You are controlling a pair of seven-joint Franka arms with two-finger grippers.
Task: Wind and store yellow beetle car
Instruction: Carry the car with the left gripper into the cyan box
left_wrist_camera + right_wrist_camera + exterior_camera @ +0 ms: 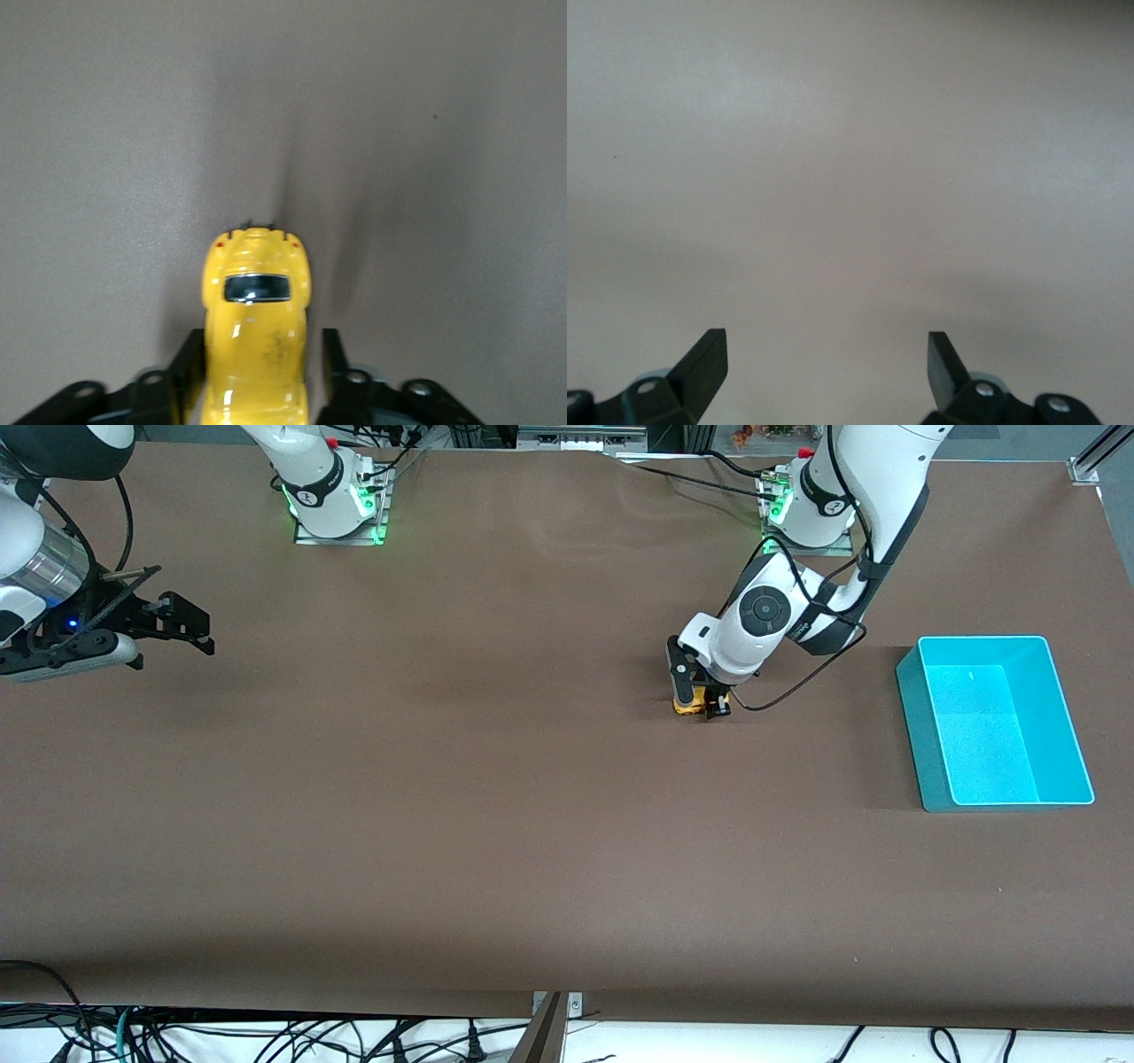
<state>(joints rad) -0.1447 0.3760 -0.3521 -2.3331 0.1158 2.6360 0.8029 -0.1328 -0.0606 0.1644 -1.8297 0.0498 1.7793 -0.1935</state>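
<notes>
Left gripper (702, 698) down at the table (496, 815), fingers (190, 359) closing on both flanks of the yellow beetle car (256, 323); firm contact hard to confirm, car's wheels and one end cut off in the left wrist view. Car partly masked by the gripper from the front, well apart from the turquoise bin (921, 717). Right gripper (177, 624) waiting over bare table toward the right arm's end, fingers (704, 359) spread wide, nothing between them.

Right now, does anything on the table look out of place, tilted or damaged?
Nothing stands out. The yellow beetle car sits upright between the left gripper's fingers, and the turquoise bin stands level and undamaged.
</notes>
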